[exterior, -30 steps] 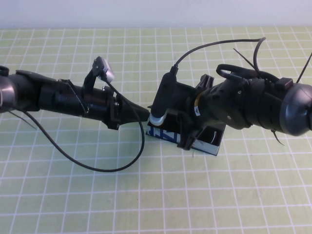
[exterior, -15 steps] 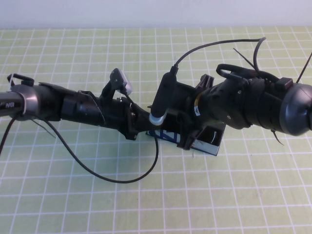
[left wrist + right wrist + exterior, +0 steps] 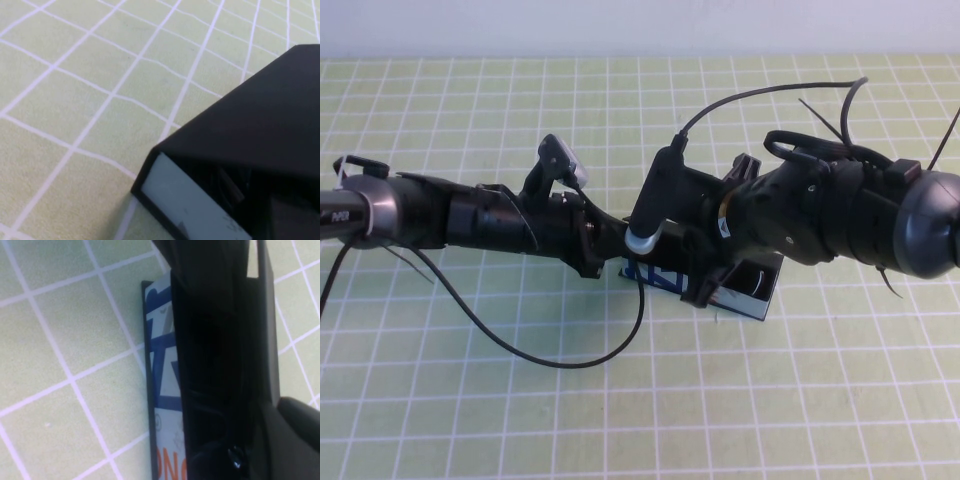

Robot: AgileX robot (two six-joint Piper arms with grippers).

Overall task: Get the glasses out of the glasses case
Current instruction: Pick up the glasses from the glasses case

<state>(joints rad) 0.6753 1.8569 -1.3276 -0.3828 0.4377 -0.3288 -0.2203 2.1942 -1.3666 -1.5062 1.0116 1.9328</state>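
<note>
The glasses case (image 3: 745, 287) lies on the mat at mid-table, its pale front with blue lettering (image 3: 655, 274) facing me. My right gripper (image 3: 698, 280) sits on top of it, and in the right wrist view the lid (image 3: 265, 315) stands raised beside the lettered front (image 3: 162, 370). My left gripper (image 3: 617, 248) is at the case's left end. The left wrist view looks under the raised lid (image 3: 260, 115) into the black inside. A dark bar (image 3: 229, 186) shows there, perhaps part of the glasses. The rest of the glasses is hidden.
A green mat with a white grid (image 3: 620, 400) covers the table. The left arm's black cable (image 3: 560, 362) loops over the mat in front of the arm. The right arm's cables (image 3: 770, 92) arch above the case.
My left arm has reached right, bringing its gripper up to the case's left end, with little movement in the last half second. The right arm and the case have not moved.
</note>
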